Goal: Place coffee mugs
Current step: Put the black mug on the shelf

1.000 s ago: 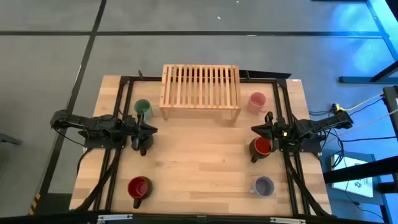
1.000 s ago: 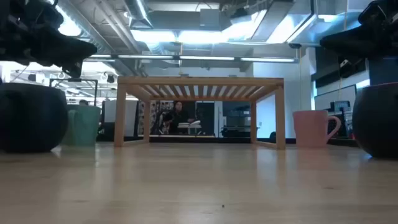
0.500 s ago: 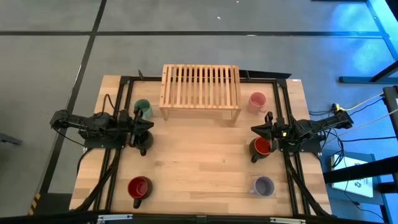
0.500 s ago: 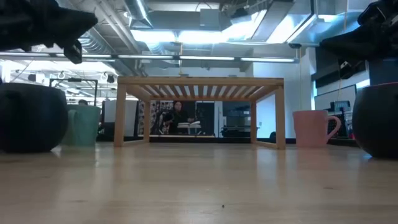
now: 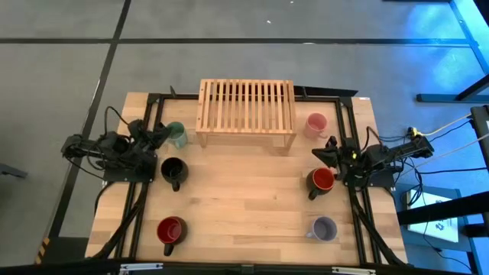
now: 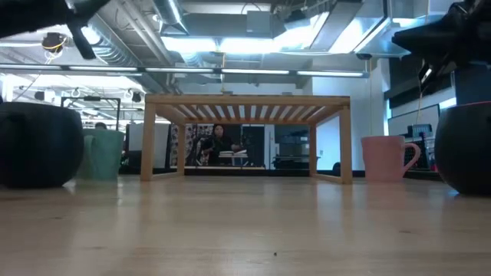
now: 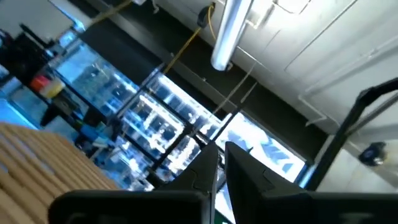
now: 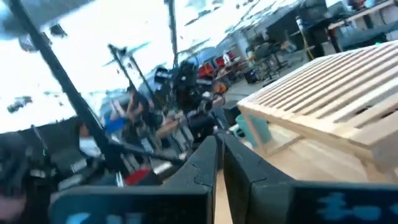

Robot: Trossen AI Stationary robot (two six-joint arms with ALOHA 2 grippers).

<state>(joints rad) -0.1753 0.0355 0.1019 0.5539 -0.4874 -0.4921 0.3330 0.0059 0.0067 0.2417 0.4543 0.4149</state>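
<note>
1. Left pincer (image 5: pixel 158 136) sits at the desk's (image 5: pixel 244 206) nine o'clock edge, fingers together, holding nothing, beside the green mug (image 5: pixel 176 134).
2. Right pincer (image 5: pixel 330 152) sits at three o'clock, fingers together, empty, just above the orange-red mug (image 5: pixel 322 180).
3. Black mug (image 5: pixel 173 171) stands free at nine o'clock.
4. Dark red mug (image 5: pixel 170 231) at seven o'clock; lavender-grey mug (image 5: pixel 325 228) at five o'clock; pink mug (image 5: pixel 315 123) at two o'clock.
5. Slatted wooden rack (image 5: pixel 246 111) at twelve o'clock carries no mugs.
</note>
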